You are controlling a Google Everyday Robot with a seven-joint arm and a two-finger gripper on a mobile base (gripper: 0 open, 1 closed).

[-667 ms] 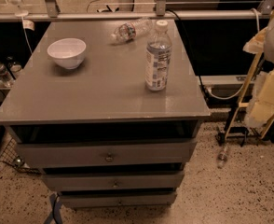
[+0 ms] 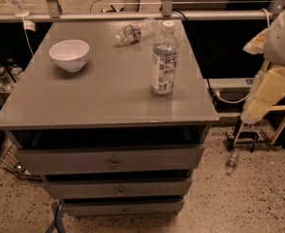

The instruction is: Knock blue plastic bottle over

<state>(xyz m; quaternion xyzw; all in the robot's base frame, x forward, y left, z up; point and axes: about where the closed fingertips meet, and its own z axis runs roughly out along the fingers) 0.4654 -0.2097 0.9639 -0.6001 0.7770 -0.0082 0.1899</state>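
Note:
The blue plastic bottle (image 2: 164,57) stands upright on the right half of the grey cabinet top (image 2: 103,96). It is clear, with a white cap and a pale blue-and-white label. My arm shows at the right edge as a white shape, and the pale yellow gripper (image 2: 264,98) hangs below it, beside the cabinet. The gripper is well to the right of the bottle and lower than the bottle's cap, and it touches nothing on the cabinet top.
A white bowl (image 2: 70,55) sits at the back left of the top. A smaller clear bottle (image 2: 135,31) lies on its side at the back, behind the blue one. A metal rail (image 2: 133,16) runs behind the cabinet. A small bottle (image 2: 231,162) lies on the floor at the right.

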